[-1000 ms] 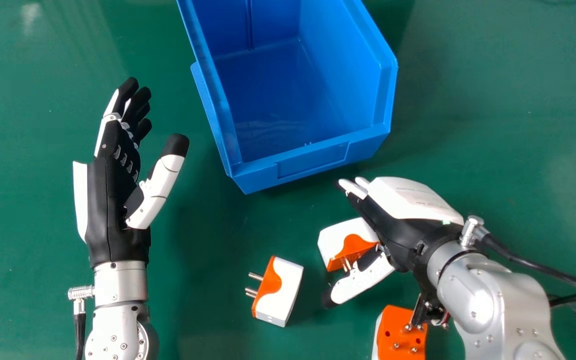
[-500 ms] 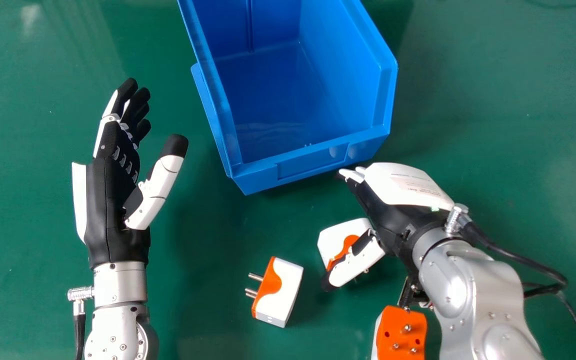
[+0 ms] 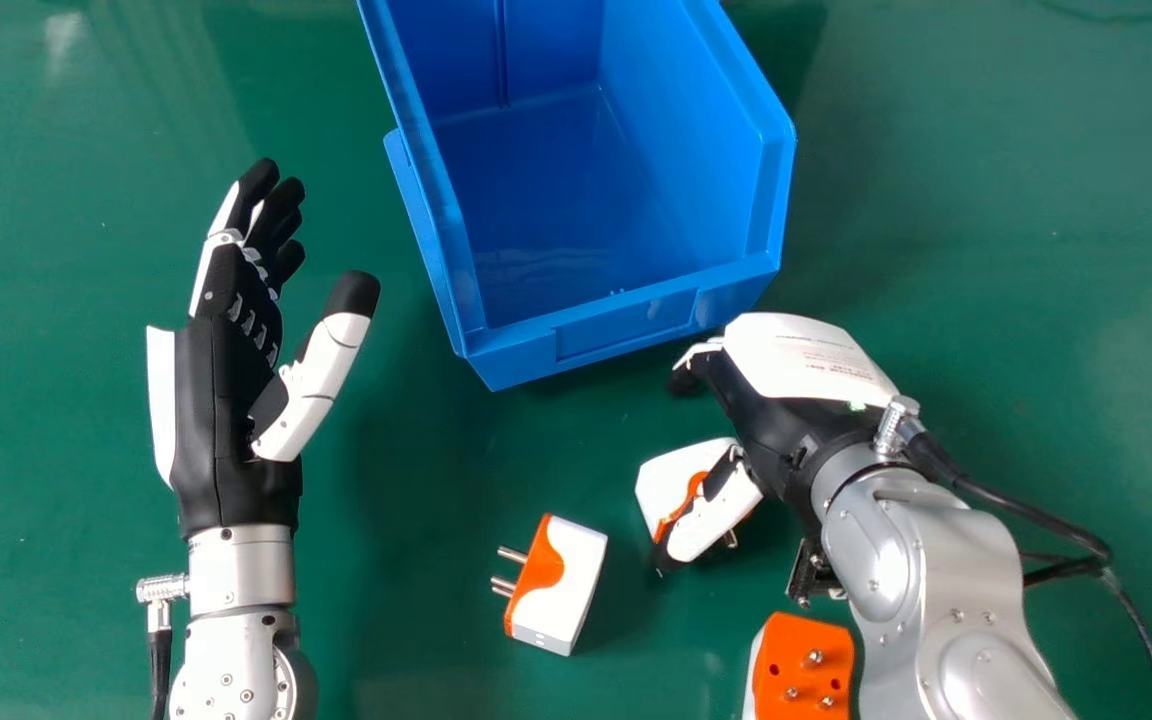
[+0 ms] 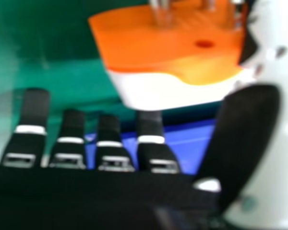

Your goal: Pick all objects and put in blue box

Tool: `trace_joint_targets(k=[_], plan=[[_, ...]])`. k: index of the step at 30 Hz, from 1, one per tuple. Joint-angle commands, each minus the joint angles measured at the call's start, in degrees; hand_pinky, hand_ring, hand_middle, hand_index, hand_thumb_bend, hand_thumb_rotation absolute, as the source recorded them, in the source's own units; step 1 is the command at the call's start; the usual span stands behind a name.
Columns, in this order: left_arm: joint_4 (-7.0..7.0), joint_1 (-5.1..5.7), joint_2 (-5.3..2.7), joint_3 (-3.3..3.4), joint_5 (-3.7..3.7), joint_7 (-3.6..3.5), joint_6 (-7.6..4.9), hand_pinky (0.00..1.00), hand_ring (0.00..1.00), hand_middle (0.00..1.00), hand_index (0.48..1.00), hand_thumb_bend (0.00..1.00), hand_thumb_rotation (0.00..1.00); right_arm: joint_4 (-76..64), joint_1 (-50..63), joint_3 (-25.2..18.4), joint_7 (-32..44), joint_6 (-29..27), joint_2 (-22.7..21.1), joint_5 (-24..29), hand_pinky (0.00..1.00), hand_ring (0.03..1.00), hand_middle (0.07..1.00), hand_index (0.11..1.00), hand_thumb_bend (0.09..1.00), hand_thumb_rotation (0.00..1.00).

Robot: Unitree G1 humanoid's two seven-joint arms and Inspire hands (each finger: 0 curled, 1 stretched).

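My left hand [image 3: 226, 400] is held open at the left of the head view, away from the adapters. The right hand [image 3: 771, 425] is below the blue box [image 3: 626, 325], its thumb across a white and orange plug adapter [image 3: 671, 480]. In the right hand view, that adapter [image 4: 168, 52] is between the thumb and the relaxed fingers of my right hand [image 4: 151, 153], without a closed grip. A second adapter [image 3: 561, 590] lies on its side at bottom centre. Another adapter [image 3: 801, 665] stands with its pins up beside the right forearm.
The blue box's open top faces up at the top centre, with its low front wall towards the adapters. Green table surface [image 3: 416, 480] lies between the left hand and the adapters. A black cable [image 3: 1046, 525] loops beside the right forearm.
My right hand has moved up and left in the head view; its thumb now covers more of the adapter's orange face, and its fingers bend slightly more. The left hand and adapters stay practically in place.
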Motion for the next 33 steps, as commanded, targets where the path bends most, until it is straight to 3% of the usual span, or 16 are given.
trace_joint_targets(k=[1,3,5,7,11,15,18,21,24,26,28,33], plan=[[-1.12,0.23,-0.23,-0.17,-0.45,-0.55,-1.24,0.91,0.9,0.88,0.881,0.8,0.52,0.94,1.71,0.93,2.66,0.59,-0.17,1.05,0.66,0.872,0.895,0.767,0.85,0.19],[-1.23,0.41,-0.2,-0.11,-0.37,-0.62,-1.11,0.91,0.9,0.88,0.88,0.79,0.52,1.06,1.62,1.28,3.1,0.68,-0.16,0.56,0.66,0.873,0.896,0.758,0.849,0.19],[-1.43,0.63,-0.08,-0.04,0.32,-0.06,-1.1,0.91,0.9,0.88,0.88,0.79,0.52,1.18,1.48,1.75,3.53,0.72,-0.19,-0.02,0.66,0.873,0.896,0.742,0.848,0.19],[-1.56,0.79,-0.07,-0.01,0.54,0.22,-1.14,0.9,0.9,0.88,0.879,0.79,0.53,1.33,1.45,2.11,3.7,0.65,-0.16,-0.48,0.66,0.874,0.896,0.742,0.849,0.19],[-1.71,0.89,-0.13,-0.08,-0.05,-0.2,-1.19,0.9,0.9,0.88,0.879,0.79,0.53,1.13,1.93,2.11,3.35,0.73,0.21,-0.48,0.65,0.869,0.892,0.762,0.857,0.18],[-1.66,0.95,-0.09,-0.11,0.16,-0.07,-1.19,0.9,0.9,0.88,0.878,0.8,0.53,1.85,2.41,2.03,1.43,1.49,1.48,-0.62,0.64,0.858,0.883,0.744,0.846,0.14],[-1.59,0.85,-0.17,-0.08,-0.13,-0.29,-1.25,0.9,0.89,0.88,0.878,0.8,0.53,3.17,2.97,2.39,-1.76,0.85,1.79,-0.84,0.55,0.747,0.803,0.735,0.742,0.06],[-1.5,0.79,-0.22,-0.03,-0.06,-0.23,-1.25,0.9,0.89,0.88,0.878,0.8,0.52,5.18,2.52,2.61,-2.65,0.36,2.1,-0.16,0.49,0.657,0.737,0.74,0.693,0.03],[-1.36,0.69,-0.28,-0.02,-0.45,-0.64,-1.18,0.9,0.89,0.88,0.878,0.8,0.52,7.92,1.57,2.58,-3.15,-0.95,2.31,0.85,0.49,0.657,0.737,0.74,0.693,0.03],[-1.28,0.63,-0.32,-0.01,-0.81,-1.09,-1.22,0.9,0.89,0.88,0.878,0.8,0.52,10.12,0.98,2.86,-4.3,-2.12,2.14,1.05,0.46,0.619,0.688,0.741,0.665,0.02],[-1.27,0.61,-0.29,0.0,-0.79,-1.17,-1.26,0.9,0.89,0.88,0.878,0.8,0.52,11.86,0.96,3.0,-6.55,-3.64,1.8,1.35,0.46,0.619,0.688,0.741,0.665,0.02],[-1.29,0.53,-0.33,0.05,-0.96,-1.29,-1.21,0.9,0.9,0.88,0.88,0.79,0.52,15.61,0.61,2.5,-10.93,-6.27,1.77,2.84,0.36,0.487,0.59,0.704,0.582,0.01]])
